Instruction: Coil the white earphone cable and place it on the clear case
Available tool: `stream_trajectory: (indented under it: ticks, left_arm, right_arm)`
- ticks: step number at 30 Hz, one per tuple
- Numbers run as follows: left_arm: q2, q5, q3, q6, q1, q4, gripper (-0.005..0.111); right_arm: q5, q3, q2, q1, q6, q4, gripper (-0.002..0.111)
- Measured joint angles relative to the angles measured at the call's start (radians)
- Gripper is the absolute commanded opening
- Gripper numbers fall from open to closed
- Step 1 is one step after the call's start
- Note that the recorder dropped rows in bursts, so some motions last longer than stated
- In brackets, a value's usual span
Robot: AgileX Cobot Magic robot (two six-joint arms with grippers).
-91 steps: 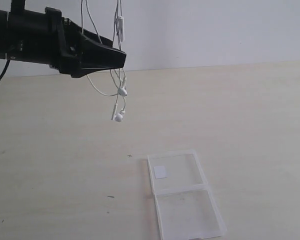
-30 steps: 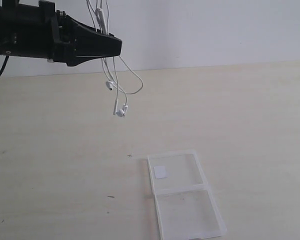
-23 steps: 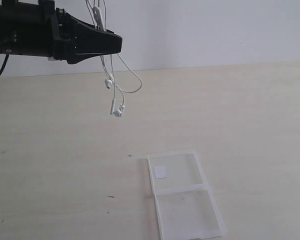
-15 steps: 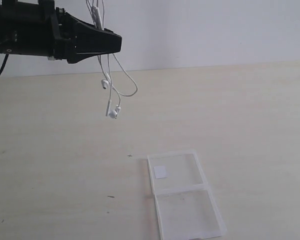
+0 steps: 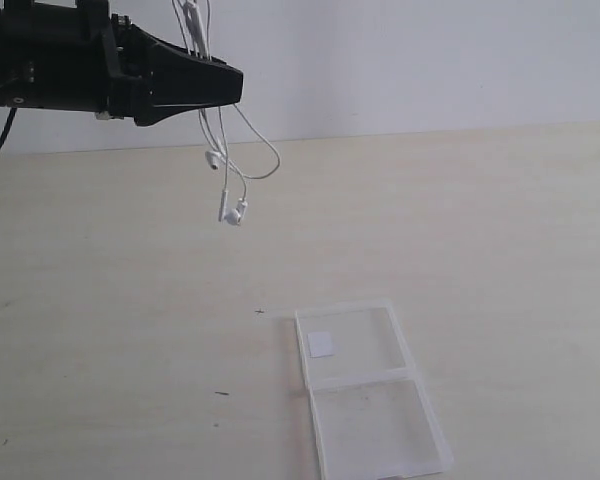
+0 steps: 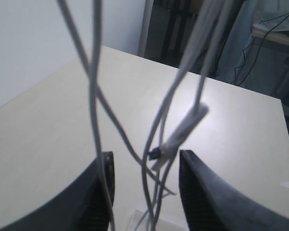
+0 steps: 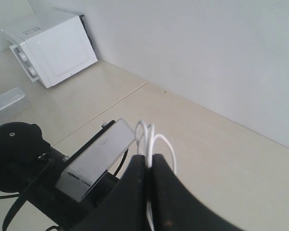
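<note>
White earphone cable [image 6: 185, 129] dangles between spread fingers [image 6: 202, 192] of the left claw [image 6: 144, 156].

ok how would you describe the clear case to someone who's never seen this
On the pale wooden table, look near the bottom of the exterior view, just right of middle: the clear case lies flat, opened into two square halves. It is see-through with a small white sticker on the farther half, while the white earphone cable hangs in the air.
</note>
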Motion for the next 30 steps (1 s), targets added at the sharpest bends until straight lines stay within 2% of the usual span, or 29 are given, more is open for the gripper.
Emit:
stream_trajectory:
  ticks: [5, 7, 11, 14, 24, 27, 30]
  left_arm:
    - [0.0, -0.002, 0.0, 0.0, 0.0, 0.0, 0.042]
    - [0.0, -0.002, 0.0, 0.0, 0.0, 0.0, 0.036]
    - [0.0, -0.002, 0.0, 0.0, 0.0, 0.0, 0.017]
    - [0.0, -0.002, 0.0, 0.004, 0.0, 0.0, 0.01]
    - [0.0, -0.007, 0.0, 0.008, 0.0, 0.044, 0.009]
    - [0.0, -0.026, 0.0, 0.008, 0.0, 0.049, 0.0]
    - [0.0, -0.043, 0.0, 0.024, 0.0, 0.05, 0.0]
  right_arm:
    - [-0.016, 0.0, 0.0, 0.0, 0.0, 0.008, 0.0]
    - [-0.018, 0.0, 0.0, 0.0, 0.0, 0.01, 0.0]
    - [-0.018, 0.0, 0.0, 0.0, 0.0, 0.011, 0.0]
    - [-0.02, 0.0, 0.0, 0.0, 0.0, 0.011, 0.0]
    - [-0.032, 0.0, 0.0, 0.0, 0.0, 0.011, 0.0]
    - [-0.032, 0.0, 0.0, 0.0, 0.0, 0.011, 0.0]
    - [-0.032, 0.0, 0.0, 0.0, 0.0, 0.008, 0.0]
